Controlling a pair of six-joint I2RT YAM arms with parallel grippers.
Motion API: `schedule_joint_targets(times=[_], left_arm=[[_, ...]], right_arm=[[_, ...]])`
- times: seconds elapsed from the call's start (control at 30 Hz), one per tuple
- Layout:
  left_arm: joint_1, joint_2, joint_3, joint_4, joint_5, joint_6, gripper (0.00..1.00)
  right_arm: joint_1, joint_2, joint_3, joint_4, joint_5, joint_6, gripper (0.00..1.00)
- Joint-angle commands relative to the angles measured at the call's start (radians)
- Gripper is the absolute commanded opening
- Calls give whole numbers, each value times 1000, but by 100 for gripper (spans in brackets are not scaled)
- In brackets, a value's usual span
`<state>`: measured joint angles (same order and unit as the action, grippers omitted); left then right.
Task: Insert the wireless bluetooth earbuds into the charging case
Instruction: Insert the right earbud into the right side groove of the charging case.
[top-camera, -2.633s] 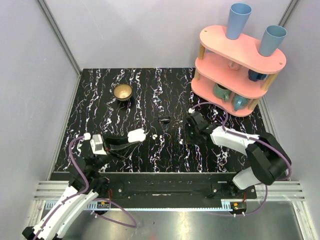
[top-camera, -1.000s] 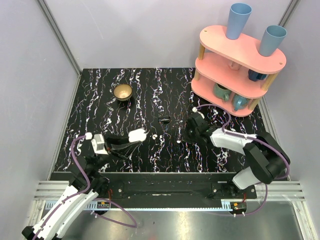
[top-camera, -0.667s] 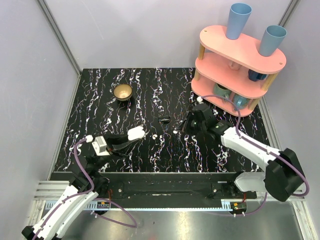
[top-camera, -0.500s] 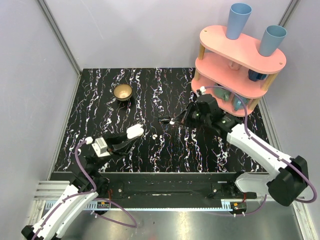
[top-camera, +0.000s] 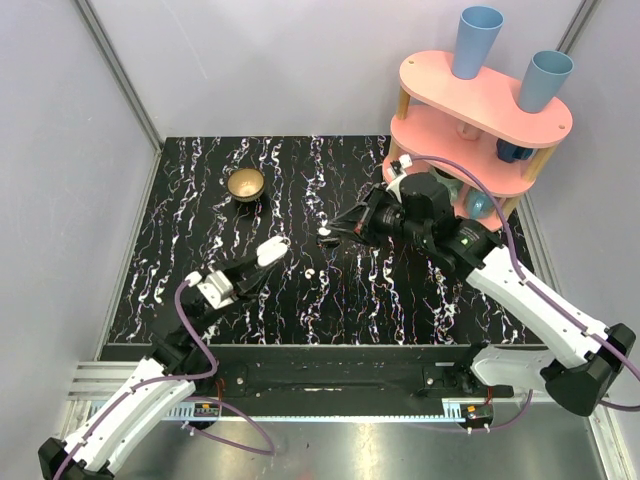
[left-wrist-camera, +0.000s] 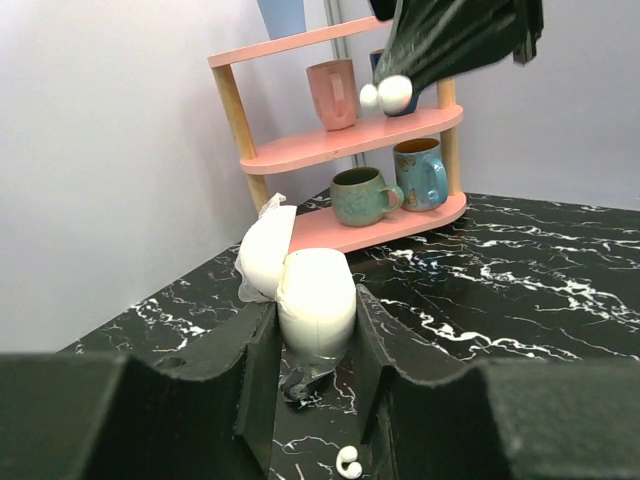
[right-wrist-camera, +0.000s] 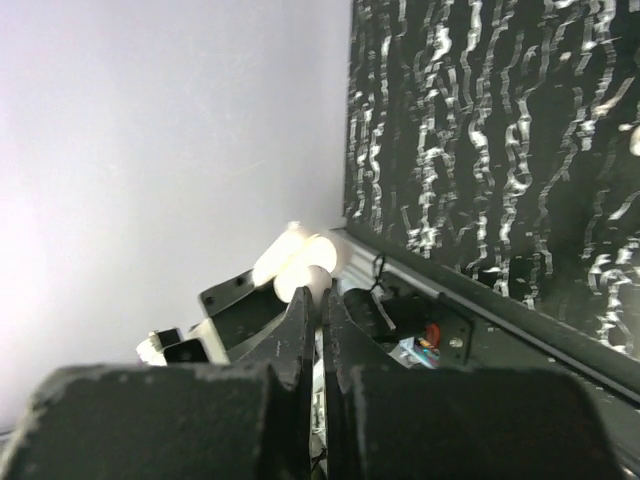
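The white charging case (top-camera: 272, 250) is off the table, lid open, with my left gripper (top-camera: 268, 256) shut on it. In the left wrist view the case (left-wrist-camera: 316, 298) sits upright between the fingers (left-wrist-camera: 258, 370). My right gripper (top-camera: 330, 232) hovers right of the case, shut on one white earbud (left-wrist-camera: 395, 93). That earbud (right-wrist-camera: 304, 281) shows at the fingertips in the right wrist view, with the case (right-wrist-camera: 300, 248) just beyond it. Another earbud (top-camera: 311, 272) lies on the black marble table (top-camera: 200, 200), below the case (left-wrist-camera: 349, 462).
A small black block (top-camera: 324, 241) lies on the table under the right gripper's tip. A brass bowl (top-camera: 245, 184) stands at the far left. A pink three-tier shelf (top-camera: 480, 110) with mugs and blue cups fills the far right corner.
The right arm has risen off the table and swung left and away with the earbud. The left gripper has carried the case slightly away.
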<state>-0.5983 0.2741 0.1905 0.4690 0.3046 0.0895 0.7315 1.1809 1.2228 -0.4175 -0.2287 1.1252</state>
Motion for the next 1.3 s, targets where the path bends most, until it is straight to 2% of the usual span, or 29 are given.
schedule_joint_targets(times=[0.0, 0.13, 0.23, 0.4, 0.5, 0.67, 0.83, 1.27], left_arm=[[-3, 13, 46, 106, -38, 65, 0], [-3, 5, 41, 111, -44, 70, 0], [-3, -4, 37, 111, -47, 75, 0], [-3, 4, 35, 115, -53, 88, 0], [-3, 14, 36, 123, -61, 102, 0], [-3, 34, 35, 119, -97, 134, 0], [-3, 48, 41, 109, -119, 185, 0], [-3, 54, 64, 91, -55, 188, 0]], right_arm=[[43, 46, 139, 1, 14, 103, 0], [68, 141, 268, -151, 60, 166, 0], [75, 227, 368, -245, 22, 220, 0], [124, 359, 568, -416, 35, 202, 0], [146, 401, 633, -477, 54, 203, 0], [164, 405, 641, -529, 117, 228, 0], [170, 421, 647, -547, 115, 235, 0], [178, 506, 692, -566, 104, 239, 0]])
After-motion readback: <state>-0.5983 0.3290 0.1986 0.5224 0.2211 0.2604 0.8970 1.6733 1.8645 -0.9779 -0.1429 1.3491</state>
